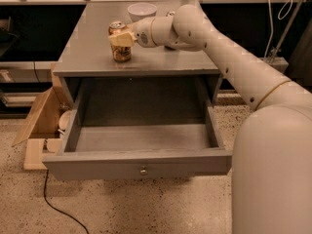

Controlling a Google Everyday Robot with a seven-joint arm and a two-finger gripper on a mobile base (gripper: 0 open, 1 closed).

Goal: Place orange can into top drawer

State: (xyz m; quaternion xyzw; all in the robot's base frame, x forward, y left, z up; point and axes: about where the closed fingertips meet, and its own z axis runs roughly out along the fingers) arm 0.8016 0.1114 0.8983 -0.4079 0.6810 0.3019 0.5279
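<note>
Orange can (121, 53) stands upright on the grey tabletop (87, 48), near its front edge. Gripper (122, 38) sits against the can's upper half; we cannot tell whether the jaws are closed on it. Below, top drawer (141, 161) is pulled open. White bowl (142, 11) sits behind the can.

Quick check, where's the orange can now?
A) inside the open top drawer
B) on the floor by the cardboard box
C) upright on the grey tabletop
C: the small metallic orange-gold can stands on the flat grey tabletop, the robot's gripper at its upper part; the wide grey top drawer is open below.
</note>
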